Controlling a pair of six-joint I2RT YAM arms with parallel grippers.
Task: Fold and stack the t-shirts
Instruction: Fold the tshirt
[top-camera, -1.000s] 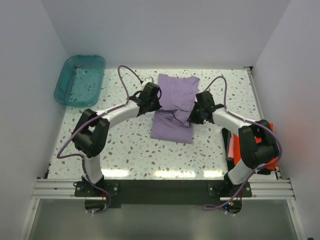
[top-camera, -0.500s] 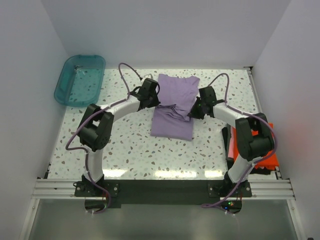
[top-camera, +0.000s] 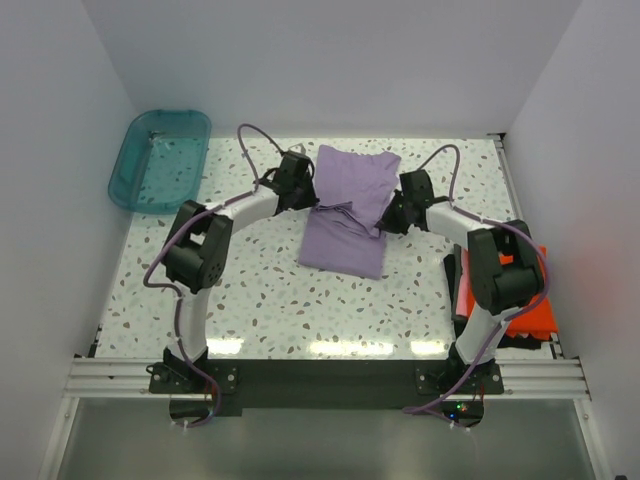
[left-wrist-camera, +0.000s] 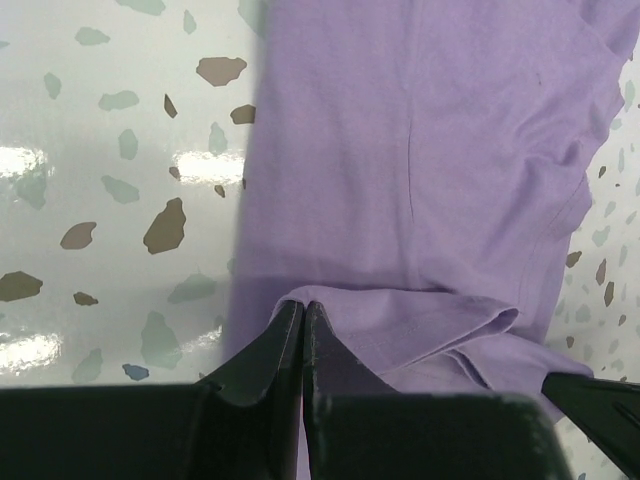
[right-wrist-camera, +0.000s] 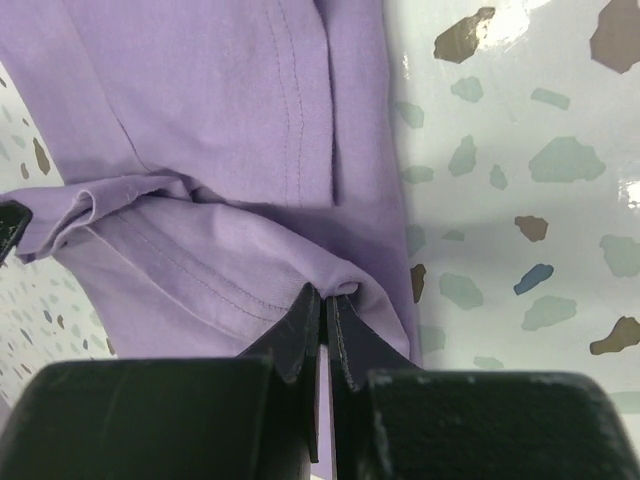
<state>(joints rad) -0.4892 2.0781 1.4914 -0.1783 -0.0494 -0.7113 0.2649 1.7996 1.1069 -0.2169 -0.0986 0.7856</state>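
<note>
The step now looks like folding the purple t-shirt (top-camera: 348, 215), which lies on the table (top-camera: 250, 290) a little past the middle, toward 12 o'clock. The left gripper (left-wrist-camera: 302, 312) is at the shirt's 9 o'clock side. Its fingers are squeezed together on a doubled-over edge of the purple cloth. The right gripper (right-wrist-camera: 325, 295) is at the shirt's 3 o'clock side, and it pinches a folded edge of the same shirt in the same way. So both hands hold one fold line, one at each end. I think the next move is for both hands to open and let go of that fold where it is. That way the cloth lands flat with no bumps. If one hand keeps hold, the fold could turn out crooked. The orange t-shirt (top-camera: 535, 320) sits at the table's 4 o'clock edge, partly under the right arm, so stacking is not done yet. The teal tub (top-camera: 122, 165) is at 10 o'clock, well apart from both shirts, and I can see nothing inside it.
</note>
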